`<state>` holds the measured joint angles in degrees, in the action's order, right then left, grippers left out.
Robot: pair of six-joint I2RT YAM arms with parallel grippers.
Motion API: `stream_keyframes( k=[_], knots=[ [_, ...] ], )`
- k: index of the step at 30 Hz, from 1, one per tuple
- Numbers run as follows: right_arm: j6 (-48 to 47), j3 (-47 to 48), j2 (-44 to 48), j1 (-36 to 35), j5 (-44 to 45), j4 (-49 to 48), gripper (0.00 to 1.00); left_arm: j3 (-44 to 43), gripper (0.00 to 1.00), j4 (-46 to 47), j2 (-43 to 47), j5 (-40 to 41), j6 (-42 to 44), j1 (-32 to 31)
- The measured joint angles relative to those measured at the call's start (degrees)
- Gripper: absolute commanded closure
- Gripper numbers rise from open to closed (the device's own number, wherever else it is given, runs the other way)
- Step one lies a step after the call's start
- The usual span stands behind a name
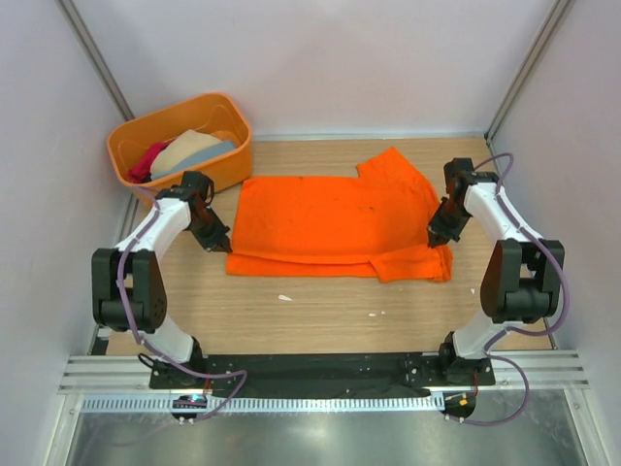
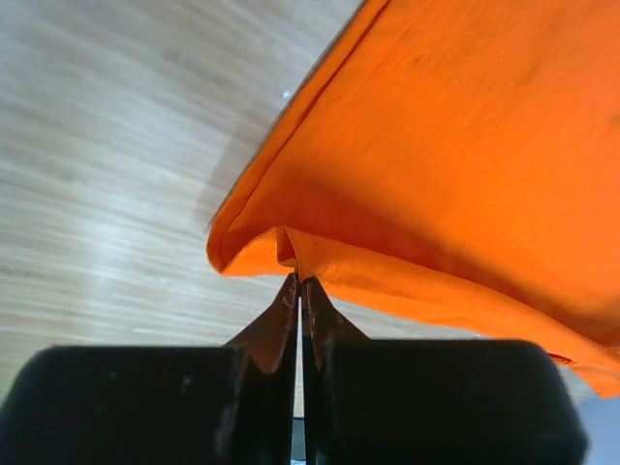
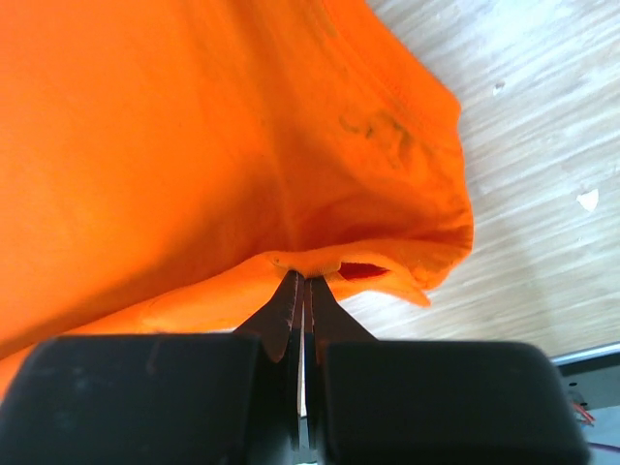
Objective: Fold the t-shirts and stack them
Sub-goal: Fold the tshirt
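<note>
Left claw and right claw pinch, apparently, the orange t-shirt.

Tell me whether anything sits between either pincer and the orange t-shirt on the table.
Nothing visible does. The left pincer is shut on the near left corner of the orange t-shirt, and the right pincer is shut on its near right edge. In both wrist views the cloth meets the fingertips directly, with nothing between.
</note>
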<state>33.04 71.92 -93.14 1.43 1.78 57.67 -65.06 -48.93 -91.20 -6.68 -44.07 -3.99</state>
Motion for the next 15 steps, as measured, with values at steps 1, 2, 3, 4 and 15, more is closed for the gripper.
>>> stream_keyframes(
  k=[1,2,3,4,15],
  knots=[
    [-0.31,0.39,-0.74,0.33,-0.11,-0.20,0.99,-1.01,1.00,0.24,-1.16,-0.17,0.13,0.00],
    [-0.61,0.79,-1.36,0.66,-0.20,-0.28,0.99,-1.90,1.00,0.50,-2.16,-0.44,0.28,-0.02],
    [-0.98,1.05,-1.86,0.96,-0.26,-0.42,0.99,-2.54,1.00,0.55,-2.80,-0.55,0.50,-0.02],
    [-1.38,1.18,-2.25,1.36,-0.31,-0.52,0.99,-3.19,1.00,0.61,-3.48,-0.66,0.63,-0.09],
    [-4.31,2.58,-6.82,3.37,-3.26,-3.06,0.99,-6.54,1.00,0.92,-8.37,-0.52,1.03,-0.66]
  ],
)
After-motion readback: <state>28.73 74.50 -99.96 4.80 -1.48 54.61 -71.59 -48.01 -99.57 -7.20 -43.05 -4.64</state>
